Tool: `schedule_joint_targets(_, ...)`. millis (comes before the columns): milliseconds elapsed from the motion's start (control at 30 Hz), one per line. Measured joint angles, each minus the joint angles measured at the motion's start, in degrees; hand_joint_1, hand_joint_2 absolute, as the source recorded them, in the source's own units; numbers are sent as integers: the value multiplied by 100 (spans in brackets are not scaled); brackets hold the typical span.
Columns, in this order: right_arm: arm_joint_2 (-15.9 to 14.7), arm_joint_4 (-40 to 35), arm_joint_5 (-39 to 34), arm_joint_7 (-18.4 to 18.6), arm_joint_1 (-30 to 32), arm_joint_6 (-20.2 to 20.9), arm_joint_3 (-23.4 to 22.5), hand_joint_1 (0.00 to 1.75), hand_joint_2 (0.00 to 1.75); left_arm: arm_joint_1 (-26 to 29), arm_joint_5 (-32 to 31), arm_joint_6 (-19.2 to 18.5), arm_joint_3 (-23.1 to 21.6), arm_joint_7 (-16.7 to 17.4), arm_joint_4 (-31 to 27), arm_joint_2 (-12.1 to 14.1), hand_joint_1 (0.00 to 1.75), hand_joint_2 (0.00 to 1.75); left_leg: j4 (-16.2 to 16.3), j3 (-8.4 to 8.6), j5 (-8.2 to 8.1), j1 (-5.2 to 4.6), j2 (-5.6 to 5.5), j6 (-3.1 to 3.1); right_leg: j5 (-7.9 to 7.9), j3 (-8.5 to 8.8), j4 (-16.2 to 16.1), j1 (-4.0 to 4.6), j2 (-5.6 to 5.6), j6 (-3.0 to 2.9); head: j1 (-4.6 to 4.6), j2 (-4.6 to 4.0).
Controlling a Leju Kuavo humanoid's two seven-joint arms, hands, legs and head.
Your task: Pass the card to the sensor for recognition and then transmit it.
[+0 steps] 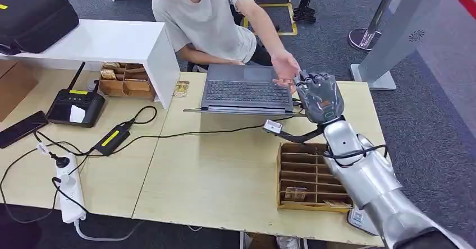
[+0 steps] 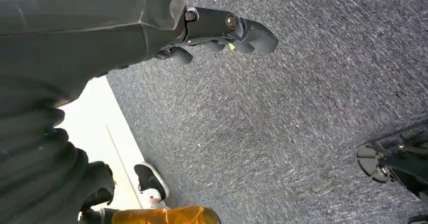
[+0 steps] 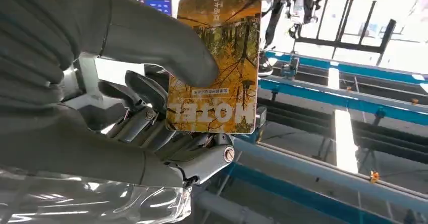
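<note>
A: The right robot hand [image 1: 320, 96] is raised over the far edge of the counter [image 1: 224, 176], just right of the laptop [image 1: 244, 89]. What has it got?

B: In the right wrist view the thumb [image 3: 166, 45] presses a card [image 3: 217, 62] against the darker fingers [image 3: 146, 90] behind it. The card is held flat and upright, with an autumn-tree picture and the word HOTEL printed upside down as shown.

A: And the person?

B: A person's hand [image 1: 285, 68] reaches across the laptop, palm open, right next to the raised robot hand. I cannot tell whether they touch.

A: The left robot hand [image 2: 222, 30]?

B: It hangs over grey carpet [image 2: 303, 108] in the left wrist view, fingers open with nothing between them.

A: What lies near the right arm?

B: A small white camera [image 1: 273, 127] on a black bracket from the right wrist is held above the counter just below the laptop's front edge. Nearer the robot, a brown slotted card box [image 1: 306, 176] rests under the silver forearm, with a few cards in its nearest slots.

A: Further left?

B: A black power adapter [image 1: 112, 138], a white power strip [image 1: 68, 190], a black controller with an antenna [image 1: 76, 106] and a white shelf [image 1: 112, 41] carrying a black case [image 1: 33, 13].
</note>
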Motion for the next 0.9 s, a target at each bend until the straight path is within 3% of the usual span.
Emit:
schedule_joint_targets(300, 31, 26, 0, -2, -7, 0, 111, 175, 175, 2, -2, 0, -2, 0, 4, -2, 0, 175, 0, 0, 0, 0, 0, 0, 0, 0, -1, 0, 0, 0, 0, 0)
schedule_joint_targets(333, 31, 31, -2, -2, -8, 0, 122, 0, 175, 2, 0, 0, -2, 0, 4, -2, 0, 175, 0, 0, 0, 0, 0, 0, 0, 0, 0, 0, 0, 0, 2, 0)
schedule_joint_targets(900, 31, 37, -2, 2, -8, -2, 173, 0, 175, 3, 2, 7, -2, 136, 7, 4, 0, 175, 0, 0, 0, 0, 0, 0, 0, 0, -1, 0, 0, 0, 2, 0)
